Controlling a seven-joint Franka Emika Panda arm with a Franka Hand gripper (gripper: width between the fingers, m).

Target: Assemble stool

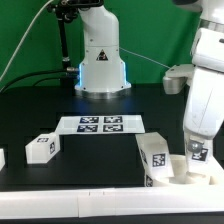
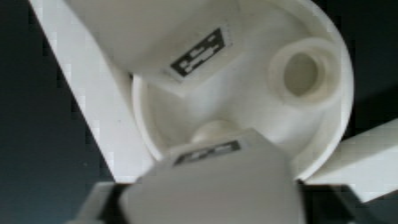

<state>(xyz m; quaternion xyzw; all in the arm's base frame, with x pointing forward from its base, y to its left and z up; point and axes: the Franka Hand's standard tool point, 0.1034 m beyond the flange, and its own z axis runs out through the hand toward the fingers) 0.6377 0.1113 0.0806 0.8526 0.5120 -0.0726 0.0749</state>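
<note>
Nearest in the exterior view, a low white wall (image 1: 70, 196) runs along the table (image 1: 100, 160) edge. Just behind it, toward the exterior view's right, lies the seat (image 1: 181, 179), flat on the black surface. Two legs rise from it. The second leg (image 1: 154, 156) stands at the seat's side toward the exterior view's left, tag outward. The first leg (image 2: 214, 168) stands at the other side, under the arm.

The gripper (image 1: 197, 151) comes down from above and is closing on the first leg. In the wrist view that block fills the space between the fingers, its tag facing the camera and its far end meeting the seat's face. Beyond it on the disc is an open round socket (image 2: 306, 75).

Farther back, toward the exterior view's left, a loose leg (image 1: 42, 147) lies alone on the table, well apart from the seat. A further white piece (image 1: 2, 157) sits at the frame's edge — too cropped to identify. Behind these the marker board (image 1: 100, 124) lies flat, mid-table. Last comes the arm's base (image 1: 101, 62) — white, before a green backdrop (image 1: 30, 40).
</note>
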